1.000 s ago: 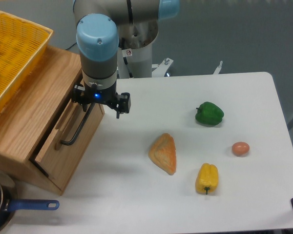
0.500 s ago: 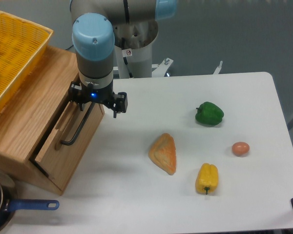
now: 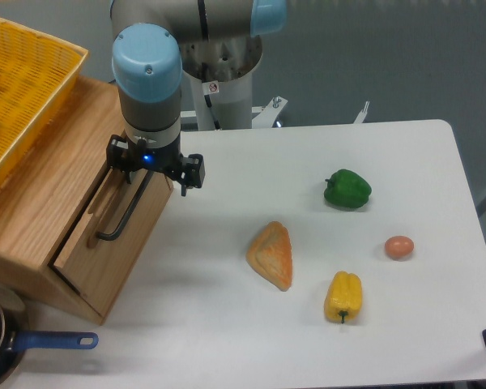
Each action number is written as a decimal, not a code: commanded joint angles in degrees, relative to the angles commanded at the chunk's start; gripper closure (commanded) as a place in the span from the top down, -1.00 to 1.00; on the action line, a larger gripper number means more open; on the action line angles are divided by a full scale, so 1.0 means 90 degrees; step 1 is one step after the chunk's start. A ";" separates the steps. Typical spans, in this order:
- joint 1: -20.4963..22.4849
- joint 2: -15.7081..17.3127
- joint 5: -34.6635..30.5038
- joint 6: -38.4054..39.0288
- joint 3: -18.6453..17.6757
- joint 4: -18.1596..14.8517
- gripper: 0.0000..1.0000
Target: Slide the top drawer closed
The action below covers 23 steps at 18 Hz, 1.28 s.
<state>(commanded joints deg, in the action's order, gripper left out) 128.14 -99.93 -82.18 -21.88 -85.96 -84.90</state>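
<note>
— Where's your pincer (image 3: 154, 174) now?
— Right at the top drawer (image 3: 113, 235), over the upper end of its black handle (image 3: 123, 212). It stands wide open.
— And the drawer?
— In the wooden cabinet (image 3: 40, 203) at the desk's (image 3: 308, 340) left end, nearly flush with its front

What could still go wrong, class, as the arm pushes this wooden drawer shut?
1. The hand sits at the upper end of the black bar handle, so an off-centre push might skew the top drawer and jam it in the cabinet.
2. The hand could slip off the thin bar and knock the cabinet.
3. A hard shove may jolt the yellow basket resting on top.
</note>
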 joint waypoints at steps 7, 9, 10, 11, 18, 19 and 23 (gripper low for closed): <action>0.0605 0.0059 -0.0010 -0.0330 0.0078 0.0000 1.00; 0.0849 0.0117 -0.0029 -0.0730 0.0088 -0.0039 1.00; 0.1005 0.0117 -0.0039 -0.0955 0.0088 -0.0068 1.00; 0.1151 0.0117 -0.0087 -0.1257 0.0078 -0.0068 1.00; 0.2196 0.0137 -0.0722 -0.3991 0.0020 -0.0195 1.00; 0.2372 0.0156 -0.0761 -0.4342 0.0020 -0.0186 1.00; 0.3211 0.0147 -0.0820 -0.6061 -0.0039 -0.0186 1.00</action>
<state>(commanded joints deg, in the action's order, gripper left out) 157.04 -98.61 -89.56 -76.43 -86.31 -86.57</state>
